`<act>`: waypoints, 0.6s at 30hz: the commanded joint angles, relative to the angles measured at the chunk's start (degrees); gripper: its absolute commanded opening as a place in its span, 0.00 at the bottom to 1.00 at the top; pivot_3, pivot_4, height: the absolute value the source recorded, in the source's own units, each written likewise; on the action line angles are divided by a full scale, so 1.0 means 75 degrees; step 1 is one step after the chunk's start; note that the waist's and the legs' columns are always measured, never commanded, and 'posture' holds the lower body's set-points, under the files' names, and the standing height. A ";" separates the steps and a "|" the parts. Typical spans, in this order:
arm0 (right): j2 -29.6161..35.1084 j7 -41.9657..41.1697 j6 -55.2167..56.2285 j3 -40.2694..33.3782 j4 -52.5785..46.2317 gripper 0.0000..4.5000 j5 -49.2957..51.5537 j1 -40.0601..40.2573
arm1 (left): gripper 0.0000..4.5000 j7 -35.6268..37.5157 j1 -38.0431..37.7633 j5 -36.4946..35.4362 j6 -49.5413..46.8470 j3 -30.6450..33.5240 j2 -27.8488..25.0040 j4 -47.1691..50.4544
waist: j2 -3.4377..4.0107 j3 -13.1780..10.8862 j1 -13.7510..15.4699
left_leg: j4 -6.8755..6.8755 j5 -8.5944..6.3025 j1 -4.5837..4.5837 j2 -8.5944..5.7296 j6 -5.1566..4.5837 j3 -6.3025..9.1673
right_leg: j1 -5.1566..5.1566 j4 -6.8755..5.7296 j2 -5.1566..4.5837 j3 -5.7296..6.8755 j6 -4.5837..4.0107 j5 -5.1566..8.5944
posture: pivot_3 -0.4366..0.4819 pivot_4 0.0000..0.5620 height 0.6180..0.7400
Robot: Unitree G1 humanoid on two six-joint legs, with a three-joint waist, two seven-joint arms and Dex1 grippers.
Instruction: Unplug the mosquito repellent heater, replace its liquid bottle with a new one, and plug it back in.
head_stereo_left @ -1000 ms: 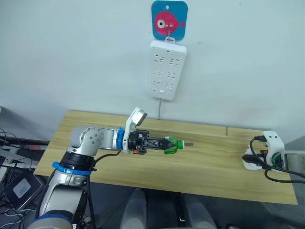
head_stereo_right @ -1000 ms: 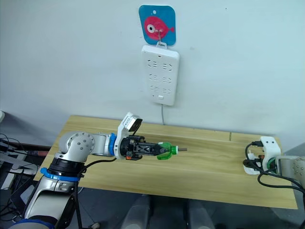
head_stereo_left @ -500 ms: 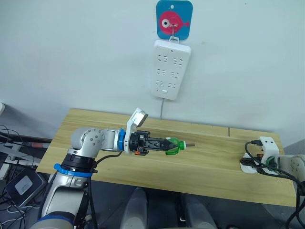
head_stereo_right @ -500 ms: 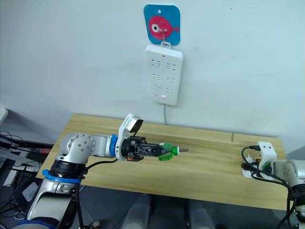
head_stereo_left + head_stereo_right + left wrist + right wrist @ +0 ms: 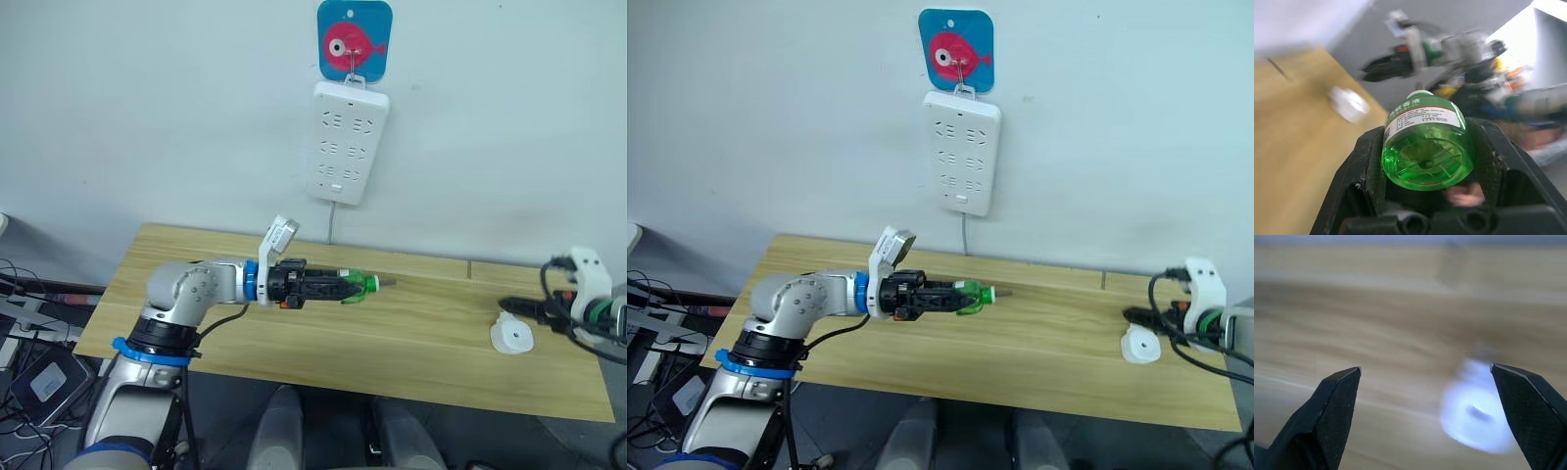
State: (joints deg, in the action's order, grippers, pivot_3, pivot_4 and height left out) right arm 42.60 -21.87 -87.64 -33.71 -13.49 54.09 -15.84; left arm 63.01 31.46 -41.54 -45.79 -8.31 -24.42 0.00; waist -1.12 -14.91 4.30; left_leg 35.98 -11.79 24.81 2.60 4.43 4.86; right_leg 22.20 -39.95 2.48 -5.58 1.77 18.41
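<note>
My left gripper (image 5: 338,288) is shut on a green liquid bottle (image 5: 359,285), held level above the middle of the wooden table (image 5: 421,333), wick end pointing right. In the left wrist view the bottle (image 5: 1425,147) sits base-on between the black fingers (image 5: 1364,161). The mosquito repellent heater (image 5: 512,336), a small white rounded unit, lies alone on the table at the right. Just beyond it my right gripper (image 5: 507,305) hovers open, apart from it. The right wrist view shows the heater (image 5: 1476,406) as a white blur below the spread fingers (image 5: 1337,396).
A long white power strip (image 5: 348,142) hangs on the wall under a blue fish hook (image 5: 353,39), its cord dropping behind the table. Black cables run along the right arm near the table's right edge.
My right gripper has drawn back to the right and off the heater, which now lies alone on the table. The left gripper has turned the bottle and shifted it slightly up and right.
</note>
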 commanded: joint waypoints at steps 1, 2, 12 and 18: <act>-0.1142 0.0855 -0.0383 -0.1522 -0.0390 0.99 0.2797 -0.0244 | 0.50 -0.0057 -0.0262 0.1893 0.3694 -0.0421 0.0539 0.0115 | -0.0002 -0.0001 0.0042 | -0.0001 0.0001 0.0002 -0.0001 0.0002 0.0000 | -0.0001 0.0004 -0.0001 0.0000 -0.0001 -0.0001 | 0.70 0.44 1.00; -0.1240 0.1638 0.0242 -0.1381 -0.0447 0.99 0.4168 0.0122 | 0.50 -0.0154 -0.0319 0.2316 0.4560 -0.0468 0.0722 -0.0012 | -0.0002 -0.0001 0.0065 | -0.0002 0.0000 0.0005 -0.0005 0.0002 -0.0001 | -0.0001 0.0006 -0.0002 -0.0001 -0.0002 -0.0002 | 0.70 0.44 1.00; -0.1745 0.5833 0.5324 0.1696 -0.2864 0.99 0.7855 0.1667 | 0.50 -0.1002 -0.0419 0.3345 0.6528 -0.0702 0.1780 -0.0086 | -0.0004 -0.0003 0.0034 | 0.0013 -0.0006 0.0032 -0.0024 -0.0015 -0.0055 | 0.0001 0.0015 -0.0040 -0.0011 0.0034 -0.0012 | 0.71 0.43 1.00; -0.1828 0.6519 0.6358 0.2654 -0.3159 0.99 0.7855 0.1394 | 0.50 -0.1010 -0.0417 0.3330 0.6583 -0.0842 0.1936 0.0053 | -0.0002 -0.0002 -0.0022 | 0.0012 0.0007 0.0025 -0.0016 -0.0023 -0.0045 | 0.0001 0.0001 -0.0024 -0.0005 0.0043 -0.0007 | 0.71 0.42 1.00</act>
State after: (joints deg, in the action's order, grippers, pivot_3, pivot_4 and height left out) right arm 28.82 26.00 -42.35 -14.31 -34.81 111.56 -4.45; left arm 55.65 28.25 -16.35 2.13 -14.34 -10.46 -2.49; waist -1.14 -14.92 4.13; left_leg 36.07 -11.74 24.99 2.48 4.26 4.53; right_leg 22.21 -39.95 2.29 -5.61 2.03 18.32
